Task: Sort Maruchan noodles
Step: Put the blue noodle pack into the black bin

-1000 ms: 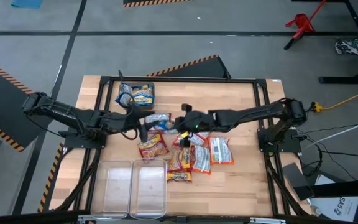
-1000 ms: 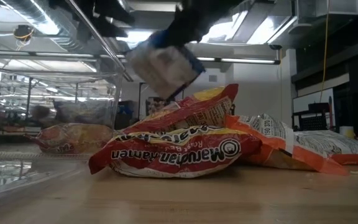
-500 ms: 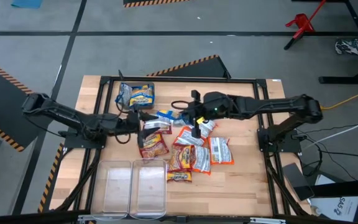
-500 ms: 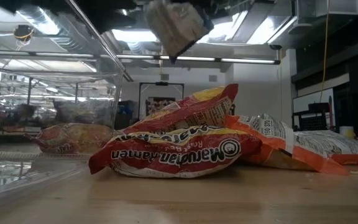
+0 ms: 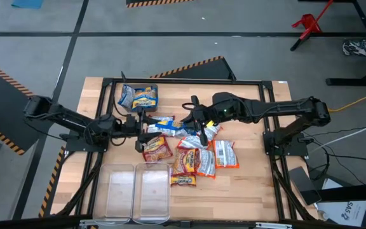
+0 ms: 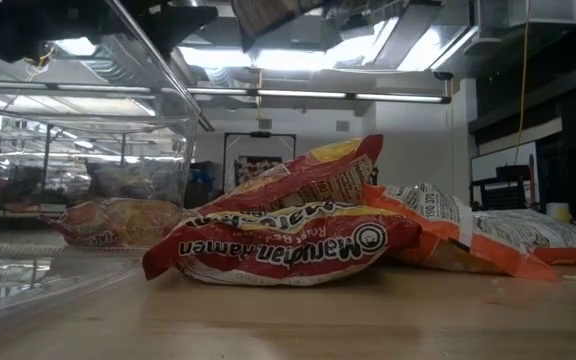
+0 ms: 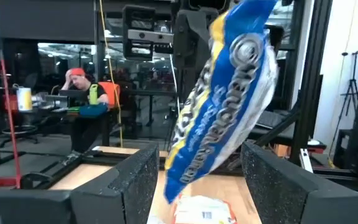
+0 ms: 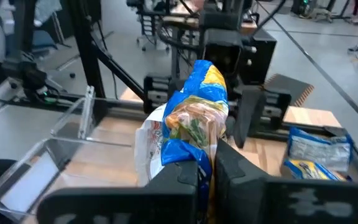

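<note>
My right jaws (image 8: 205, 167) clamped on a blue-and-yellow packet (image 8: 194, 121), held up above the tabletop (image 5: 253, 184) over the noodle pile (image 5: 192, 156). My left jaws (image 7: 197, 180) stand apart, facing that packet, holding nothing. Two more blue packets (image 5: 138, 96) lie at the far edge

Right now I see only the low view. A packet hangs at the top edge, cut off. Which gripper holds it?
Observer: The right gripper is shut on the blue-and-yellow packet, lifted over the table.
Operator: Where is the left gripper?
Observer: The left gripper faces that packet with open fingers; the packet hangs in front of them, not clamped.
Operator: Are the bins filled?
Observer: Both clear bins look empty from above.
Operator: Any blue packets already apart?
Observer: Yes, two blue packets lie near the table's far edge.
</note>
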### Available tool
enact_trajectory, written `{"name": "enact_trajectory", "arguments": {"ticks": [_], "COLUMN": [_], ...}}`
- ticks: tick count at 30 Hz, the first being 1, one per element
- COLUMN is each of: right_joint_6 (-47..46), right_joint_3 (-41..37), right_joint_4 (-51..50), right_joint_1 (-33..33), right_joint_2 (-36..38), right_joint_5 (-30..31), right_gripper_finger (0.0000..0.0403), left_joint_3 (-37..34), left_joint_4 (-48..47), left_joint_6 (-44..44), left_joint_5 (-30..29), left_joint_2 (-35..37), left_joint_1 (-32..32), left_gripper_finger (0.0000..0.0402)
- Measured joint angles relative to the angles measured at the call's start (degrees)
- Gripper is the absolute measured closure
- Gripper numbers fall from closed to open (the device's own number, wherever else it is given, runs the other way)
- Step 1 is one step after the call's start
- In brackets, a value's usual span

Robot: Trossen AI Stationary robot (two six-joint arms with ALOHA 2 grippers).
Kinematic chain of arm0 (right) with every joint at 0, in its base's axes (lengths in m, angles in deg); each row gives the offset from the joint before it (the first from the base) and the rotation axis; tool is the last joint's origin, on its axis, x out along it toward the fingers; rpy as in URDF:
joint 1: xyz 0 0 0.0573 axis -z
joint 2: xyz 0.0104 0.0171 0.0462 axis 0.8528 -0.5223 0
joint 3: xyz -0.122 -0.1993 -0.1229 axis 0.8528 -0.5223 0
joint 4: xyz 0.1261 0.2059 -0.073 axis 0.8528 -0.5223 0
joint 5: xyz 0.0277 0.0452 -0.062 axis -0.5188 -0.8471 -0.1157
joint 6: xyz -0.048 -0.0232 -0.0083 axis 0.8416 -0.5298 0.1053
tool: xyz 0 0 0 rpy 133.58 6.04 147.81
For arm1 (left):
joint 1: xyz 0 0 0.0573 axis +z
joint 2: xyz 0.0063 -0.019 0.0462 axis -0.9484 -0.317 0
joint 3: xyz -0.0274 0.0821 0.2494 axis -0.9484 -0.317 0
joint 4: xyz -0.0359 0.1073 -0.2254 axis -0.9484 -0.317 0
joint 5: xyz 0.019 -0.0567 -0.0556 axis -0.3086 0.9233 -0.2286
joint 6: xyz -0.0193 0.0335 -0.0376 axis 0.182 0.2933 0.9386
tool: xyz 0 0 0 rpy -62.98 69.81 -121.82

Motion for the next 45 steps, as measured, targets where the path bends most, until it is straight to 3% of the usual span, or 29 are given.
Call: {"name": "enact_trajectory", "arguments": {"ticks": [11,22,35,40,45], "right_joint_6": [-0.9,-0.9,-1.0,-0.9,0.6], "right_joint_3": [0.0,0.0,0.0,0.0,0.0], "right_joint_4": [0.6,0.2,0.2,0.0,-0.3], "right_joint_1": [0.0,0.0,0.0,0.0,0.0], "right_joint_2": [0.0,0.0,0.0,0.0,0.0], "right_joint_5": [-1.2,-1.3,-3.4,-2.6,-2.1], "right_gripper_finger": [0.0403,0.0403,0.0401,0.0382,0.0327], "left_joint_3": [0.3,8.3,10.5,10.5,10.5], "left_joint_4": [10.7,8.4,7.3,7.4,7.3], "left_joint_6": [-1.3,-4.4,-2.5,-2.4,-2.8], "left_joint_5": [3.7,6.0,10.2,10.1,7.2], "left_joint_2": [-7.8,-14.9,-16.5,-16.5,-16.5], "left_joint_1": [0.5,0.8,3.0,3.1,3.1], "left_gripper_finger": [0.0180,0.0180,0.0201,0.0228,0.0256]}}
